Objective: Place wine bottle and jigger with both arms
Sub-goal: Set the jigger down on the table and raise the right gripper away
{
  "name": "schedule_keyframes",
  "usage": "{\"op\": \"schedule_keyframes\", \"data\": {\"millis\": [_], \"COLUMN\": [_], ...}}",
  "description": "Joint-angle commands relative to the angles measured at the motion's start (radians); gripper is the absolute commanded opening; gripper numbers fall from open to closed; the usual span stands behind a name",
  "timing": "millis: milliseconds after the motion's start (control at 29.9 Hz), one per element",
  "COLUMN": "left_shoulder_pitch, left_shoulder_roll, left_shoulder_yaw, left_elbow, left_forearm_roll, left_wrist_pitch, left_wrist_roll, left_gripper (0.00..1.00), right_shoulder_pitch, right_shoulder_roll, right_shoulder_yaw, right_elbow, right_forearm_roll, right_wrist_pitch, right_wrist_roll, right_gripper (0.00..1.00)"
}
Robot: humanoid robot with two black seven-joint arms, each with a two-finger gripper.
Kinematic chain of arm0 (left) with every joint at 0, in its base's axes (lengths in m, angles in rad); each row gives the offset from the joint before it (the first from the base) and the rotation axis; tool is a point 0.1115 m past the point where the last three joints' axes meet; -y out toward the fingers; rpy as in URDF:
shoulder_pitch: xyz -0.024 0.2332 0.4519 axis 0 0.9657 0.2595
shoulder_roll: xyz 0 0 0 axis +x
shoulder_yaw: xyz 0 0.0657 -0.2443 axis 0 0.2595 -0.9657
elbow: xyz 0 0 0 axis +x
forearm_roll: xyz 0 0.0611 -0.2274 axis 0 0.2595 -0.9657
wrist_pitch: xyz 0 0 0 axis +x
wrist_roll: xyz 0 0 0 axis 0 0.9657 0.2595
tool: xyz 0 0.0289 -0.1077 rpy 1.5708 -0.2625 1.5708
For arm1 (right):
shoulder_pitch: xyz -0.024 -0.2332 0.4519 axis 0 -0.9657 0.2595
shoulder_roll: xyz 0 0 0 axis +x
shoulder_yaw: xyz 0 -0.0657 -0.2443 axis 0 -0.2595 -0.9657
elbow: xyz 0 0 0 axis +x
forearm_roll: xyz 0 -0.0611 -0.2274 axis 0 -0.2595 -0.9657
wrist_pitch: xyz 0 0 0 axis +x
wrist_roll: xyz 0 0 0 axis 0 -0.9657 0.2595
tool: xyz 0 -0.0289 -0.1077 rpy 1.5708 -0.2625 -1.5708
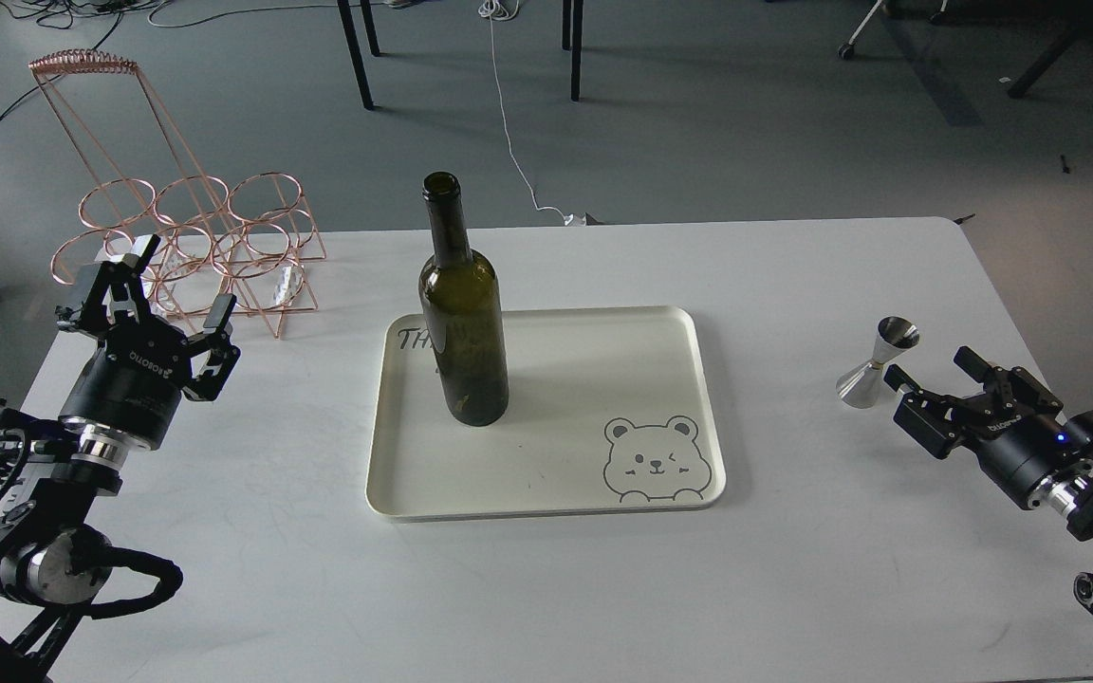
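Note:
The dark olive-green wine bottle (462,313) stands upright on the left part of the cream tray (594,474), which has a bear drawing. The silver jigger (879,363) stands upright on the white table, right of the tray. My right gripper (931,389) is open and empty, just right of and below the jigger, not touching it. My left gripper (153,294) is open and empty at the table's left edge, well left of the bottle.
A copper wire bottle rack (191,237) stands at the table's back left corner, just behind my left gripper. The white table (546,588) has its far edge close behind the tray. Chair legs and cables are on the floor beyond.

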Motion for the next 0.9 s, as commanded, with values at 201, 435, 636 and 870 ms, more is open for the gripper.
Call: {"op": "schedule_keyframes", "data": {"millis": [201, 435, 636, 870], "left_shoulder_pitch": [0.000, 0.000, -0.001, -0.003], "left_shoulder_roll": [0.003, 0.011, 0.040, 0.095], "left_shoulder_yaw": [0.000, -0.002, -0.005, 0.000], "left_elbow": [0.000, -0.002, -0.014, -0.015], "left_forearm_roll": [0.001, 0.001, -0.001, -0.001], "left_wrist_pitch": [-0.001, -0.001, 0.000, -0.004], "left_wrist_roll": [-0.001, -0.001, -0.002, -0.002], "left_gripper": [0.99, 0.99, 0.99, 0.99], "right_shoulder_pitch": [-0.180, 0.003, 0.290, 0.373], "right_shoulder_roll": [-0.250, -0.278, -0.154, 0.062], "right_shoulder_yaw": [-0.004, -0.006, -0.035, -0.043], "right_elbow": [0.438, 0.642, 0.582, 0.351], "right_forearm_roll": [0.297, 0.735, 1.199, 1.468], "right_wrist_pitch": [0.000, 0.000, 0.117, 0.456], "right_wrist_roll": [0.000, 0.000, 0.000, 0.000], "right_gripper": [0.98, 0.98, 0.98, 0.99]}}
